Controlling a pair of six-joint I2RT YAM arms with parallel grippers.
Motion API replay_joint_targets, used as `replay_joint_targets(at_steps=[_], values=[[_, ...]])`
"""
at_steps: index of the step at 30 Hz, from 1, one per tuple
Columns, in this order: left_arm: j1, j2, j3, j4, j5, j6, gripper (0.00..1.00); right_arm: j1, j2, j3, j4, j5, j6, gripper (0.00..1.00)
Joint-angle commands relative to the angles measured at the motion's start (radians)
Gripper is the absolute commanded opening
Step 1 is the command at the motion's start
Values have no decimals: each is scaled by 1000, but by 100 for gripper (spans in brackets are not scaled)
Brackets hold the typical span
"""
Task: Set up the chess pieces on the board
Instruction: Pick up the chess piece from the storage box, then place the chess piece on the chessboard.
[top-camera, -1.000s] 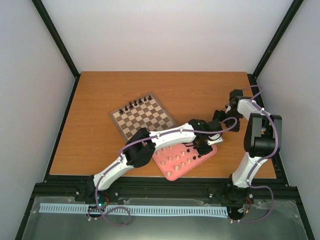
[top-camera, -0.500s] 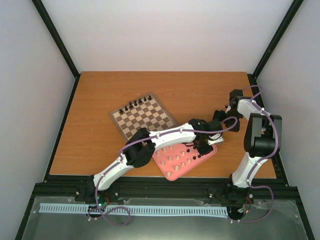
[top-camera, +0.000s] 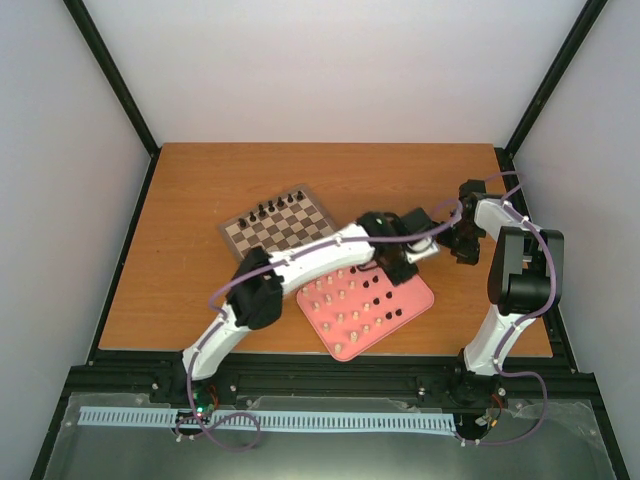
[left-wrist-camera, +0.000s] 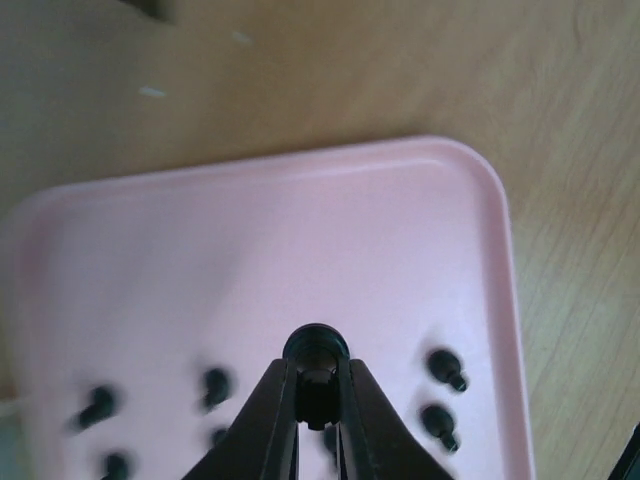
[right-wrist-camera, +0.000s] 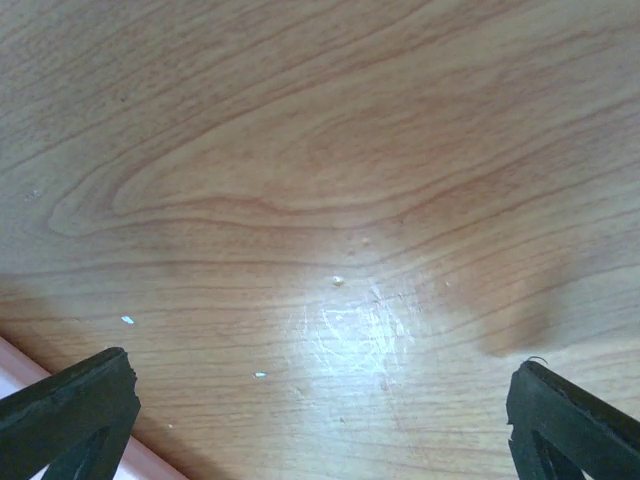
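Left gripper (left-wrist-camera: 317, 388) has its jaws pinched narrow on one dark chessman (left-wrist-camera: 316, 347), whose rounded head shows just past the fingertips. Directly beneath it is the pink tray (left-wrist-camera: 480, 190); the grip looks to sit above the tray floor, not on it, though the height is hard to judge. Close around the gripper, on the tray, several more loose dark chessmen (left-wrist-camera: 445, 368) lie to either side, some of them blurred. Further toward the robot's base from the gripper, the overhead view shows a cluster of cream chessmen (top-camera: 340, 300) on the same tray, none of them visibly on the board.

Away to the gripper's left and farther from the base lies the board (top-camera: 290, 232), at an angle on the table (top-camera: 200, 190). One row of dark chessmen (top-camera: 275, 208) stands along its far edge; the near edge is partly hidden by the left arm, so I cannot tell what stands there.

On the other side, the right gripper (right-wrist-camera: 320, 425) hangs with jaws spread wide over bare wood, holding nothing, with a tray corner just at the edge of its view.

By my judgement the job is in its early part: part of the dark side is placed, one more is in hand, and the rest of the dark set plus all the cream set remain.
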Motion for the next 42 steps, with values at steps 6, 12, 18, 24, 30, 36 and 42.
replay_joint_targets(at_steps=[6,12,18,24,30,36,42], values=[[266,-381,-78,-62,-108,-18,1,-4,-26,-9,8,6,4,100],[577,-605,-390,-13,-137,-123,1,-3,-6,7,7,-1,4,100],[836,-754,-671,70,-102,-190,2,-3,23,18,6,-2,-3,100],[966,-727,-790,109,-88,-235,2,0,52,35,-1,-6,-7,100],[986,-637,-796,148,-54,-230,2,-1,61,40,-5,5,-9,100],[987,-551,-760,175,-46,-238,2,-1,62,28,1,3,-5,100],[986,-505,-754,196,-62,-241,2,-1,48,27,2,18,-8,100]])
